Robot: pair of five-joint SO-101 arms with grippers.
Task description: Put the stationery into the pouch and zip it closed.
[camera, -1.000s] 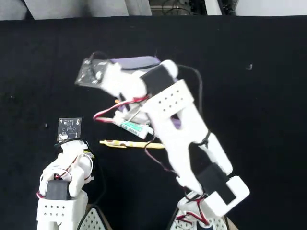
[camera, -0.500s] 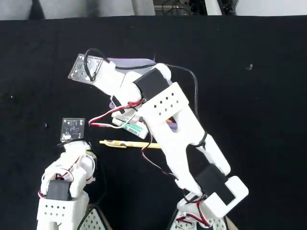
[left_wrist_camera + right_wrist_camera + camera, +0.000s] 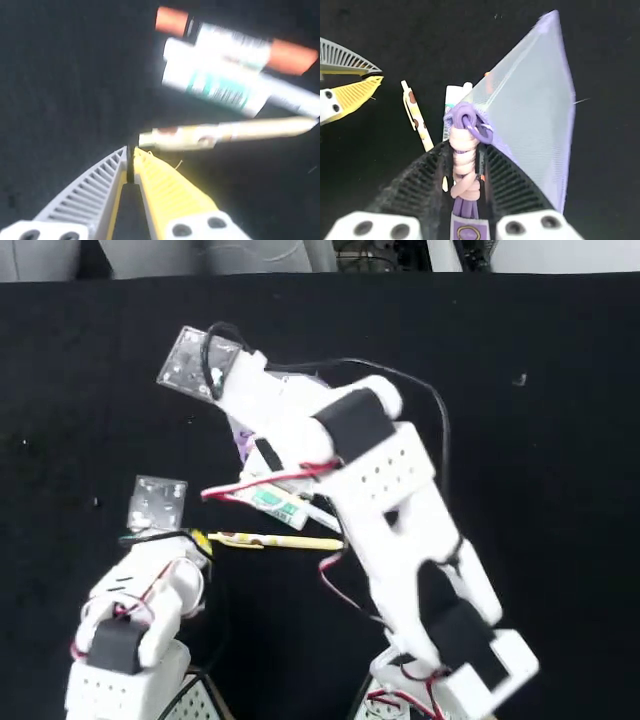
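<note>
Left tool (image 3: 131,156) closed on nothing, grey and yellow tips pressed together, low over the bench (image 3: 520,490). Right tool (image 3: 466,150) clamped on the braided zipper pull (image 3: 465,122) of the pouch (image 3: 530,110), the purple mesh body fanned out beyond it and apparently raised off the bench. Hard to tell whether the mouth is open.

Just ahead of the left tips, near but not touching: the yellow spotted pen (image 3: 225,131), flat on the bench. Long axis square across the line of reach, one end just off the tips, the rest running off towards the right arm. Farther on in the same direction, a white-and-green stick (image 3: 215,85) and an orange-ended marker (image 3: 230,42), side by side and roughly parallel to the pen. Pouch beyond all three, on the right arm's side.

Left arm clearly the nearer one for the pen. By judgement, closing line of the jaws along the pen's length, not across it. Likely needs: opening up, a turn of the wrist, a small shift sideways towards mid-shaft, then a pinch across the narrow width before any carry to the pouch.
</note>
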